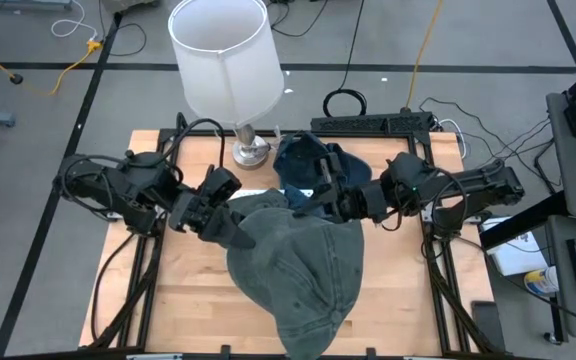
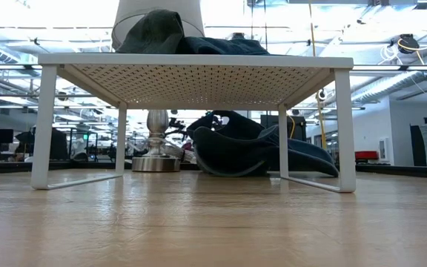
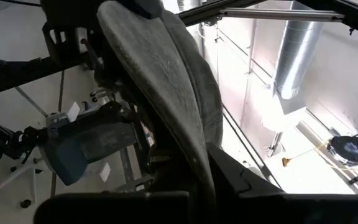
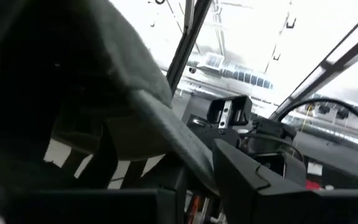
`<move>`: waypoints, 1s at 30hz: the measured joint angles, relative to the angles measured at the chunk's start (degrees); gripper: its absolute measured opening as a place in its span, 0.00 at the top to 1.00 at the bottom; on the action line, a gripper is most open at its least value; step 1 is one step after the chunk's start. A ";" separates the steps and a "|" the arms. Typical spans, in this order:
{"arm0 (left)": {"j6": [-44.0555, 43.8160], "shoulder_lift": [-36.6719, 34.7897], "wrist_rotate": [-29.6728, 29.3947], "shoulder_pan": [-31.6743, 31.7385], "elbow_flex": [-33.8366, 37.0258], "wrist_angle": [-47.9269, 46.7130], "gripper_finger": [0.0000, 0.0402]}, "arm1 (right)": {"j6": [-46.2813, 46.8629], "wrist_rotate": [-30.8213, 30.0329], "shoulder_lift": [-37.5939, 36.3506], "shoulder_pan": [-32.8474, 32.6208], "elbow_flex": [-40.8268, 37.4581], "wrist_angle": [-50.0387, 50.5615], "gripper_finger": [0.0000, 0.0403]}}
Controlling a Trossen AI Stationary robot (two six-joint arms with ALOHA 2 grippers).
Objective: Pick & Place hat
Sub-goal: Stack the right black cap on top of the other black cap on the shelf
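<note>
Grey-green cap (image 1: 303,275) is held up above the white perforated rack (image 2: 199,80) on the wooden worktop (image 1: 183,300), its brim toward the front edge. Left tool (image 1: 230,232) is pinched on the cap's left edge; in the left wrist view the fabric (image 3: 166,81) runs up between its fingers. Right tool (image 1: 320,205) sits at the cap's rear right edge; whether its fingers are parted or gripping I cannot tell. Navy cap (image 1: 308,165) lies behind, beside the lamp (image 1: 226,60).

I'm looking at a robotics lab: wooden worktop (image 1: 198,310) in a metal frame, cables (image 1: 78,45) trailing across grey floor, ceiling ductwork (image 3: 294,56) showing overhead.
</note>
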State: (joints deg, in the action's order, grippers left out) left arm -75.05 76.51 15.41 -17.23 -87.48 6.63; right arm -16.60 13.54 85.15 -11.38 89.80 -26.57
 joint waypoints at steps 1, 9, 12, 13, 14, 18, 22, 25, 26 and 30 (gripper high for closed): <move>0.01 0.00 0.02 0.02 0.00 0.30 0.96 | 0.04 -0.22 -0.24 0.00 0.00 0.67 0.83; 1.58 -0.51 1.50 1.02 0.04 2.83 0.97 | -0.56 -8.96 -4.85 -2.31 -0.09 12.63 0.65; 2.85 -0.50 3.10 1.50 0.04 6.76 0.98 | -0.61 -11.44 -7.11 -4.05 -0.11 17.93 0.56; 2.95 -0.50 3.41 1.72 0.04 7.64 0.98 | -0.63 -12.68 -8.01 -4.76 -0.11 19.57 0.54; 2.91 -0.50 3.58 1.99 0.04 7.99 0.98 | -0.61 -14.42 -8.81 -5.44 -0.11 21.05 0.51; 3.16 -0.76 4.33 3.18 0.00 7.75 0.97 | 3.03 -21.02 -11.52 -8.30 -0.11 25.30 0.43; 6.26 -1.74 4.28 5.00 0.00 7.67 0.98 | 12.01 -24.21 -13.31 -10.86 -0.11 27.56 0.40; 9.69 -3.41 4.03 6.33 0.00 6.01 0.98 | 20.91 -24.01 -13.80 -11.80 -0.11 27.73 0.40; 10.94 -3.99 3.91 6.84 0.00 5.04 0.98 | 23.92 -24.02 -13.86 -12.00 -0.11 27.74 0.41; 17.40 -7.26 0.05 7.69 0.00 -2.25 0.98 | 33.77 -24.20 -13.77 -12.07 -0.11 27.77 0.43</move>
State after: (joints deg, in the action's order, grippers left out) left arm -57.65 69.25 15.45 -9.54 -87.48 4.37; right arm 17.16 -10.65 71.37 -23.44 89.69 1.19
